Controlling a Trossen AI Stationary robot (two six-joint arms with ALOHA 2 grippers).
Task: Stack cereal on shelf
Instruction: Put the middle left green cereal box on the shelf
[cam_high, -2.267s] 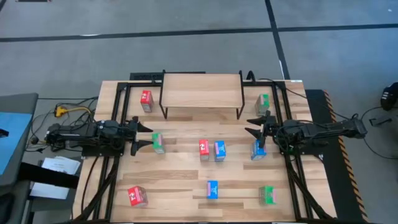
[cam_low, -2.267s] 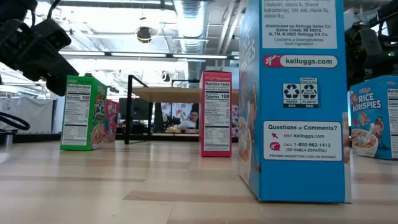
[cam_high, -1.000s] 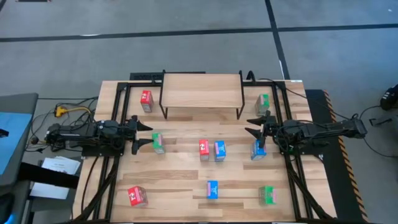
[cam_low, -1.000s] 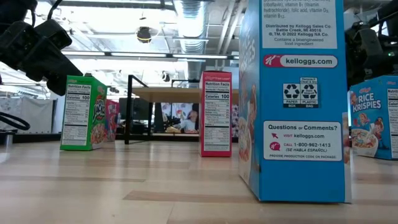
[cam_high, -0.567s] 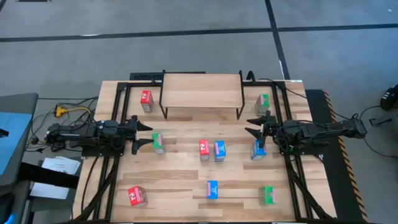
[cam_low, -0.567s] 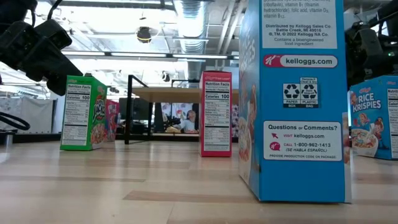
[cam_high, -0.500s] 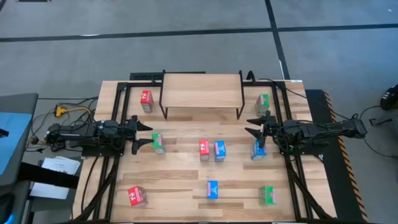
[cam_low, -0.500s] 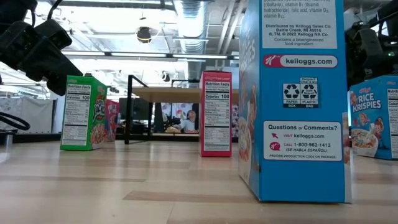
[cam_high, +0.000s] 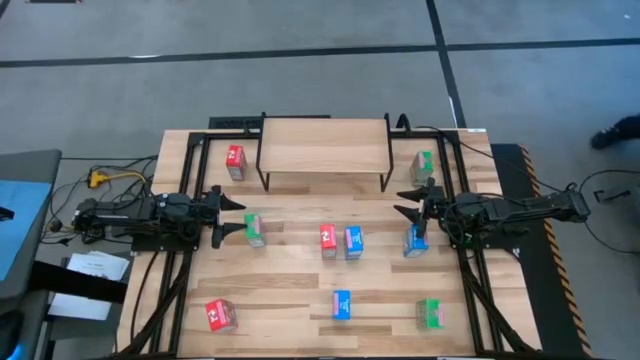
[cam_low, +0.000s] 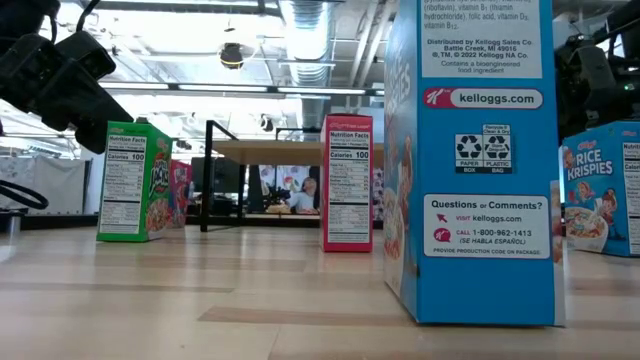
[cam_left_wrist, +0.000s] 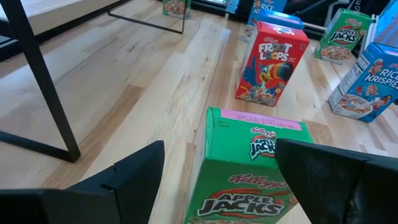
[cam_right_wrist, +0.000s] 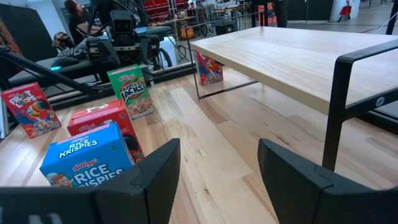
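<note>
Left tool (cam_high: 226, 213) spread, hovering low with a green cereal box (cam_high: 254, 229) just ahead between its fingers, not gripped. Right tool (cam_high: 410, 201) spread, empty; blue cereal box (cam_high: 417, 240) beside it. Shelf (cam_high: 324, 146) at table's far edge, top bare

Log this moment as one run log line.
shelf: bare | cereal boxes: nine on tabletop | left gripper: open beside green box | right gripper: open above blue box
</note>
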